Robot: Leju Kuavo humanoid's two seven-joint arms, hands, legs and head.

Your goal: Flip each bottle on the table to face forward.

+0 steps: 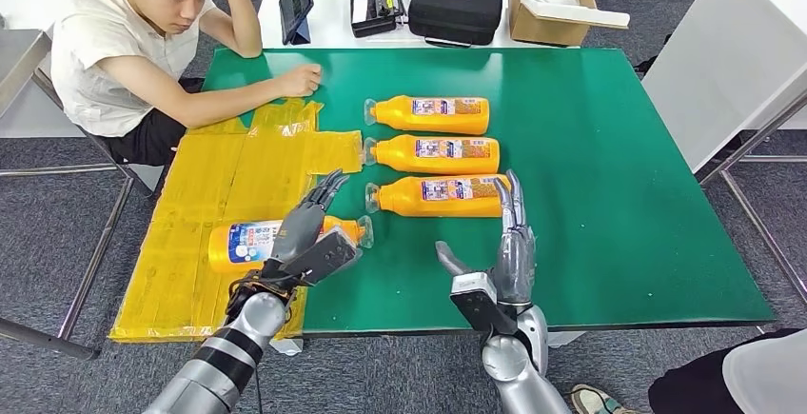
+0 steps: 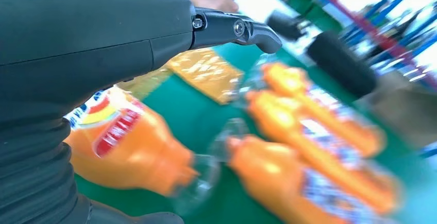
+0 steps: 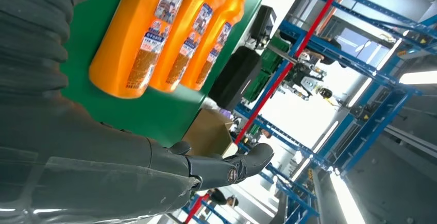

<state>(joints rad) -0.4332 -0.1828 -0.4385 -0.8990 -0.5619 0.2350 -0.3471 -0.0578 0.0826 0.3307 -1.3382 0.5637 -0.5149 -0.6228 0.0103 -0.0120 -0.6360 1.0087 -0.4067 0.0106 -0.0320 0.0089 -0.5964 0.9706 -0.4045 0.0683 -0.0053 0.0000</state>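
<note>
Overhead, the left hand (image 1: 306,233) hovers spread over a lone bottle (image 1: 238,241) on the yellow sheet (image 1: 200,195); the right hand (image 1: 502,252) stands open beside three bottles (image 1: 433,154), whose labels its wrist camera shows.

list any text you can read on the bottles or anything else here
None reads clearly.
Three bottles in a row: printed labels, too small to read.
Fourth bottle under the left hand: blue and white label, too small in the head view; its red logo is blurred in the left wrist view.
Right wrist view: label print on the bottles too fine to read.
Tablet and black case: no legible text.
</note>
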